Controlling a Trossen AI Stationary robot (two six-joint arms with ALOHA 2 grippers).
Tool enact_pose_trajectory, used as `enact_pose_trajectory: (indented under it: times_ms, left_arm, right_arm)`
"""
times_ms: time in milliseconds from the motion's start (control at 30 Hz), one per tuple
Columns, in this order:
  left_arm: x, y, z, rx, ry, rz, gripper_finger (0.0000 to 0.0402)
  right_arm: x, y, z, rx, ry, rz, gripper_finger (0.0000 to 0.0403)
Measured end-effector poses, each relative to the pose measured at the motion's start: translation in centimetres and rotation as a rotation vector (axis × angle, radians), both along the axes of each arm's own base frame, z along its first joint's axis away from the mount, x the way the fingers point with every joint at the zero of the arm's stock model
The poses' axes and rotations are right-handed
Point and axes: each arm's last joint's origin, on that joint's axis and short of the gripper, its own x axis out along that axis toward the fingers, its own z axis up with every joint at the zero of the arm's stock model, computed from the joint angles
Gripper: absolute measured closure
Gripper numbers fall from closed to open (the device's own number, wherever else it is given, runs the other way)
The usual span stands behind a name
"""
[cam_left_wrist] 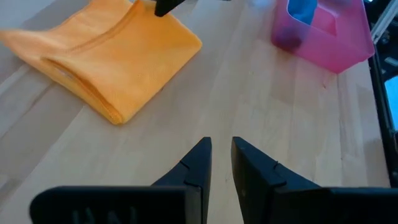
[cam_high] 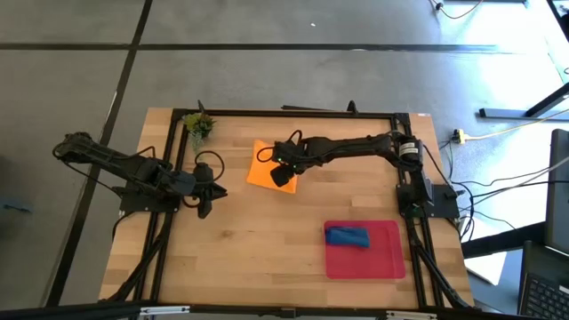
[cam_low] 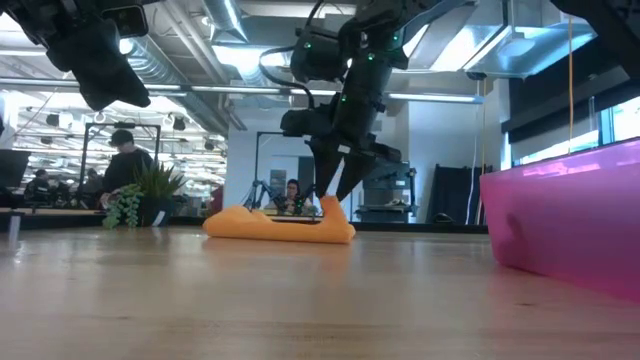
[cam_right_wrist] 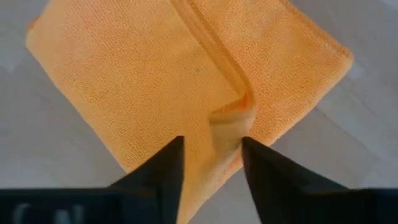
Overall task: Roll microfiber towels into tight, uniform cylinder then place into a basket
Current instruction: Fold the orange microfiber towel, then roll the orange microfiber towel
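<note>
Right gripper (cam_right_wrist: pixel 211 163) hangs at centre frame with fingers parted around a pinched ridge of the folded orange towel (cam_high: pixel 264 167), nothing clamped, so the fold could spring flat and spoil the roll, while the blue towel (cam_high: pixel 347 236) sits in the red basket (cam_high: pixel 384 258) lower right.

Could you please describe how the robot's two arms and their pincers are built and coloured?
Both arms are dark, near black, slim and jointed, with black cables looping along them. The right arm has a pale band near its base. Each ends in a two-finger pincer: the left pincer and right pincer have flat, matte black fingers tapering to narrow wedge tips. Small green lights glow on the right arm's wrist in the low view.
</note>
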Motion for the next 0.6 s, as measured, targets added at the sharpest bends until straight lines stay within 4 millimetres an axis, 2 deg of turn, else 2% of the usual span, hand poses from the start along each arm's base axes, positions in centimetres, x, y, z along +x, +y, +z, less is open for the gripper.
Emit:
enact_pose_trajectory:
  times_ms: [167, 300, 600]
  left_arm:
    - [0.0, 0.0, -0.1, -0.031, 0.009, 0.028, 0.0348]
    - [-0.1, 0.1, -0.2, -0.016, 0.013, 0.048, 0.0348]
    - [0.0, 1.1, -0.1, 0.03, 0.005, 0.147, 0.0309]
  right_arm:
    - [-0.6, -1.6, 0.7, 0.063, -0.004, -0.031, 0.019]
    - [-0.6, -2.0, 3.1, 0.04, -0.007, 0.035, 0.0176]
    - [0.8, 2.0, 9.4, -0.058, -0.084, 0.243, 0.0173]
